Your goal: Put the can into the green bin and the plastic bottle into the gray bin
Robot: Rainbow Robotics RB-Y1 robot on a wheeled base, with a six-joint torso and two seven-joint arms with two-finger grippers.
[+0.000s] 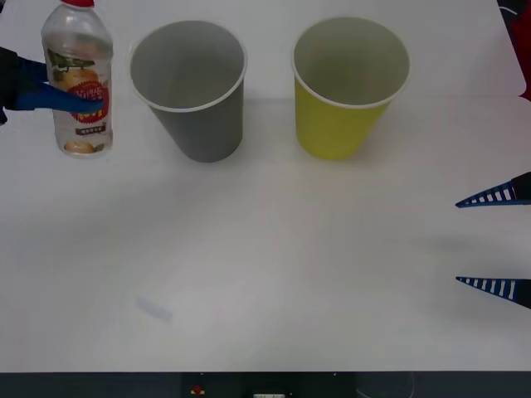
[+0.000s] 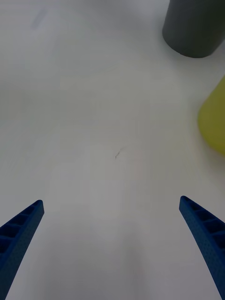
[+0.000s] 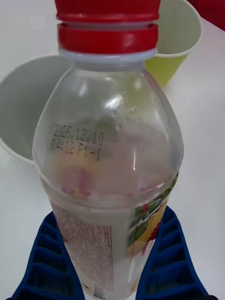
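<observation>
The plastic bottle [image 1: 77, 79] is held upright at the far left of the table [image 1: 274, 265] by the left gripper [image 1: 70, 98], whose jaws are clamped on the labelled body below the shoulder; a grip this low leaves the red cap free and keeps the bottle steady for carrying. It appears lifted, just left of the gray bin [image 1: 191, 87], its likely destination. The green bin [image 1: 348, 83] stands upright to the right of the gray one, a little apart. Both bins are seen empty inside. No can is visible. The right gripper [image 1: 496, 240] is parked at the near right, jaws spread wide over bare table.
</observation>
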